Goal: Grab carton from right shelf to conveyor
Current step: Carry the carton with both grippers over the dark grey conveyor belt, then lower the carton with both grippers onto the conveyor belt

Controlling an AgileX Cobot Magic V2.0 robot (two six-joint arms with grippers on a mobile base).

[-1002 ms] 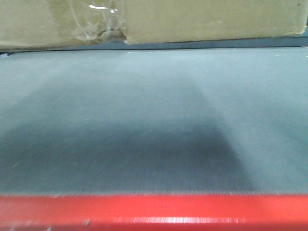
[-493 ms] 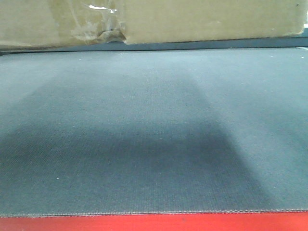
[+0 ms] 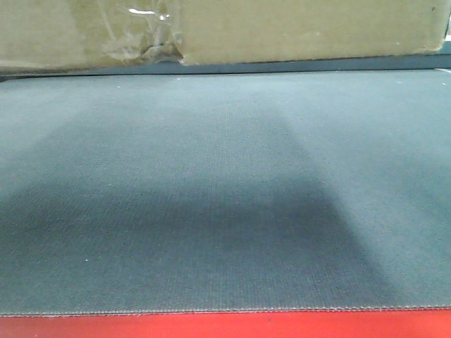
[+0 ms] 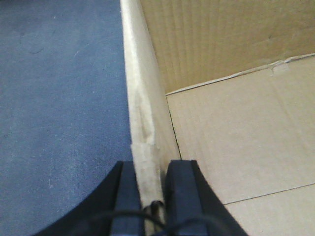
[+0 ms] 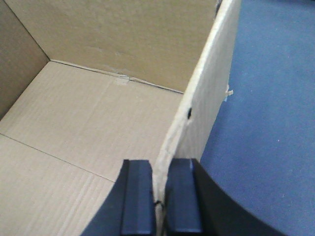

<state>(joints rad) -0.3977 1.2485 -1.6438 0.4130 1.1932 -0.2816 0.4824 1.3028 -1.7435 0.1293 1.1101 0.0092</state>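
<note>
- We see the carton (image 3: 303, 28) along the far edge of the front view, its brown face filling the top of the picture from side to side.
- Clear tape (image 3: 137, 24) crinkles over its lower seam left of centre, with a torn patch (image 3: 165, 51) just beneath it.
- The conveyor (image 3: 225, 176) spreads wide and dark grey in front of the carton, and its red strip (image 3: 225, 326) runs along the near edge.
- A thin dark band lies under the carton's lower edge; we cannot tell whether the box rests on the belt or hangs just above it.
- In the left wrist view the left gripper (image 4: 147, 167) straddles one upright wall of the carton, one black finger outside over the belt and the other inside the box.
- Its jaws stand narrow, pressed to both faces of the cardboard, so the wall is pinched between them.
- In the right wrist view the right gripper (image 5: 158, 164) clamps the opposite wall the same way, nearly closed, with only the cardboard between its fingers.
- Both wrist views look into the open carton, showing a bare corrugated floor, with belt fabric just outside each held wall.
</note>
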